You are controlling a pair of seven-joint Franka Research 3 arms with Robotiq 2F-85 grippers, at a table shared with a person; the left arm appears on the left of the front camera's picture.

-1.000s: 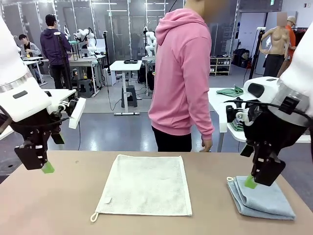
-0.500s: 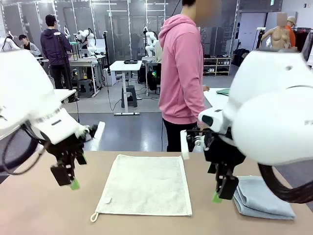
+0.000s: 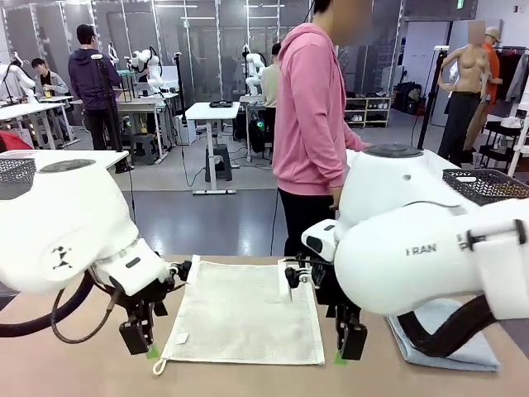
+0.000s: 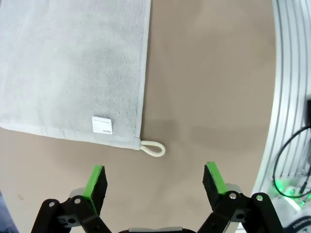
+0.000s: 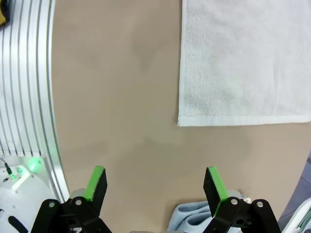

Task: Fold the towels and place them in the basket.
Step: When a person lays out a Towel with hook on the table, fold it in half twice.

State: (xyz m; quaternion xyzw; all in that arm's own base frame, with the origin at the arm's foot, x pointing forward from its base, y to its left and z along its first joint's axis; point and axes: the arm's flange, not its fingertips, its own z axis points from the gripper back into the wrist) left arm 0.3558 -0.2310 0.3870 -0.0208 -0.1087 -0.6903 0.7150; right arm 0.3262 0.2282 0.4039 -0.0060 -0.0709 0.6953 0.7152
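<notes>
White arms (image 3: 74, 223), black cables (image 3: 436, 330), green-padded jaws

Both white arms reached in toward middle, wrists bent down. Left gripper (image 3: 145, 347) pointed straight down, fingers (image 4: 97, 178) spread wide, empty. Right gripper (image 3: 345, 352) likewise pointed down, fingers (image 5: 214, 183) wide apart, holding nothing.

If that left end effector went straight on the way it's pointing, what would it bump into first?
The left end effector would probably meet bare table first, just beside the loop corner of the cream towel; depth is hard to judge.
</notes>
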